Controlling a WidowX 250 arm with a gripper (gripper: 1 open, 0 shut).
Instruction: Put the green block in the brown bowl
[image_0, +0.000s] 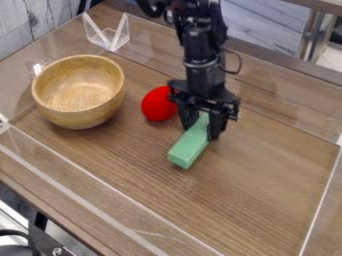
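Green block (190, 149) shows against the wooden surface (254, 190) near its middle, a pale mint bar set aslant, its lower end pointing toward the front edge and its upper end tucked under the claw (203, 126). Black and pointing straight down, the claw stands over that upper end with one finger on either side of the bar; the fingers are drawn in narrow about it, though whether they press on the block or only flank it I cannot tell. Just to the left of the claw sits a red round toy (160, 103), close beside the near finger. The brown bowl (79, 91), round and thick-rimmed with its grain showing, stands well apart toward the left edge, mouth up, nothing visible inside. At the far left corner a clear plastic stand (106, 32) rises from the surface. Low clear walls run along the left and front edges
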